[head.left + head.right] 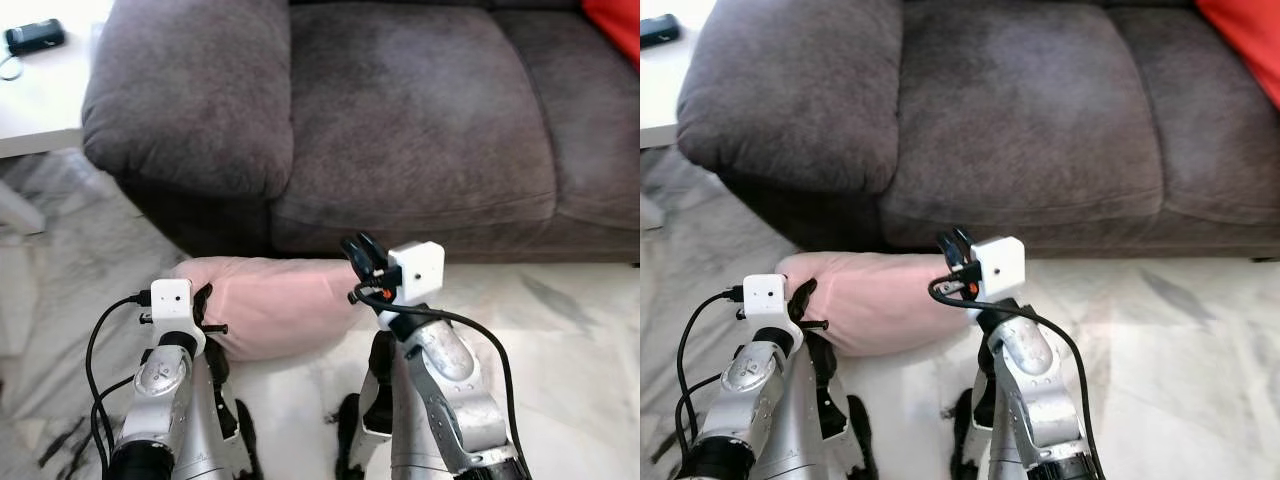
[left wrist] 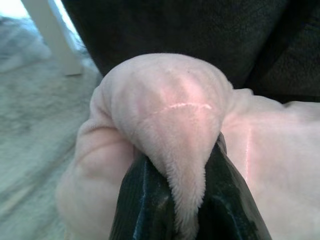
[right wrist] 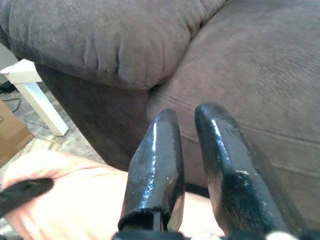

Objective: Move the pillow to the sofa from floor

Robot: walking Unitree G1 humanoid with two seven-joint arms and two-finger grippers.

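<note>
Two grippers: both low in front of the sofa point(image 1: 400, 130), working at one pink pillow point(image 1: 270, 305).
Pillow: lies on the marble floor point(image 1: 560, 330), against the sofa's base below the left seat cushion, near the left armrest point(image 1: 190, 90).
Left gripper point(image 2: 187, 200): clenched on a fold of plush at the pillow's left end; the wrist view shows fabric pinched between both black fingers point(image 2: 142, 200).
Right gripper point(image 3: 197, 165): fingers a little apart with nothing between them, raised above the pillow's right end and aimed at the seat.
Step in hand: I judge it is securing the pillow for the lift, one side held, the other not yet.
Doing it well: bring the right gripper down onto the right end and bite deep plush, not just the nap; lift with both ends level, clear the seat's front edge before moving forward, then lower onto the cushion.
Risk: a one-sided pinch on soft fabric may slip or let the pillow sag and catch on the sofa front.
Hidden: the pillow's near underside sits behind the arms; part of it is masked by the black fingers in the right wrist view.
Cut off: a red cushion point(image 1: 615, 25) at the far right, a white table point(image 1: 35, 100) with a dark device point(image 1: 35, 36) at the far left.
</note>
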